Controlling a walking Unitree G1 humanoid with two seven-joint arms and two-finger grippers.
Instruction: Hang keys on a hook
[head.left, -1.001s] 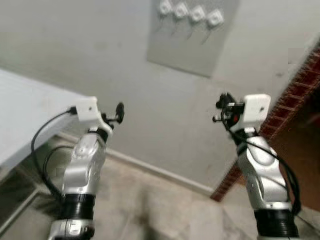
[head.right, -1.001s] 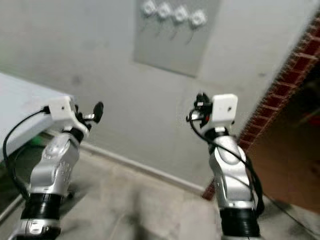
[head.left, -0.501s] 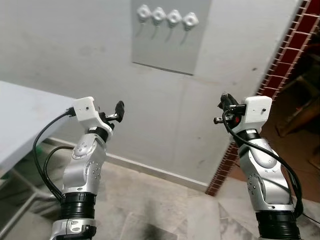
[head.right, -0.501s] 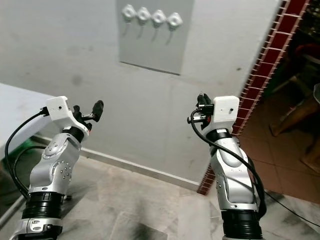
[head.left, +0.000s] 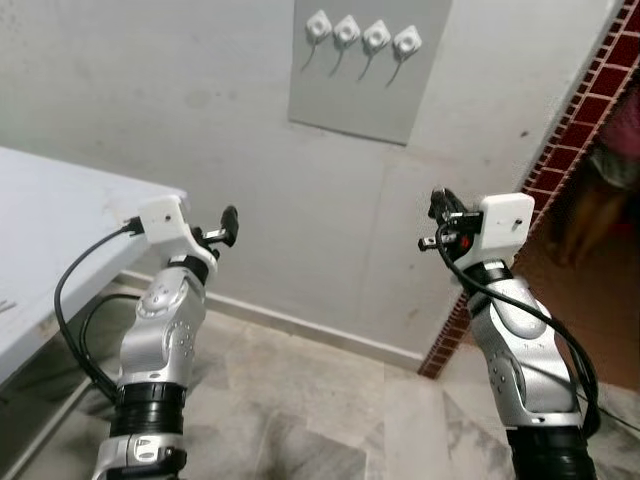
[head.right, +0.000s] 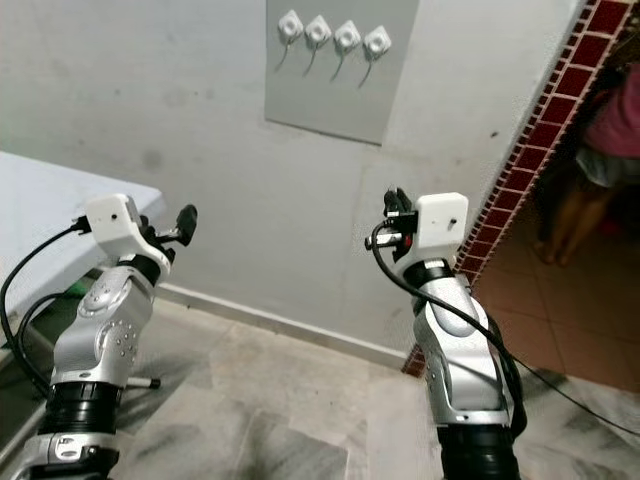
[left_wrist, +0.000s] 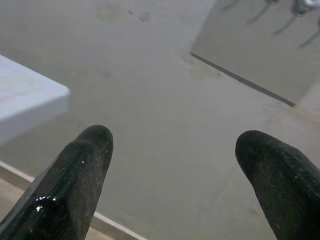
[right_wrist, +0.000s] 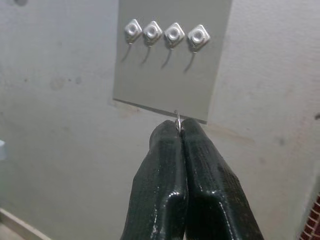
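Observation:
A grey panel (head.left: 365, 85) on the wall carries a row of silver hooks (head.left: 362, 32), high above both arms. My right gripper (right_wrist: 179, 126) is raised in front of the wall and points up at the panel. It is shut on a thin metal key ring (right_wrist: 178, 119) that peeks out at the fingertips; the keys themselves are hidden. In the eye views the right gripper (head.left: 437, 203) is well below and slightly right of the hooks. My left gripper (left_wrist: 172, 150) is open with nothing between its fingers, held up at the left (head.left: 229, 220).
A white table (head.left: 50, 230) stands at the left against the wall. A red tiled column (head.left: 575, 125) edges the wall at the right, and a person (head.right: 610, 120) stands beyond it. Marble floor lies below, with a baseboard along the wall.
The camera has shifted, so the panel sits a little further right in the picture than a moment ago. A person has come into view at the right. Both arms have shifted a little.

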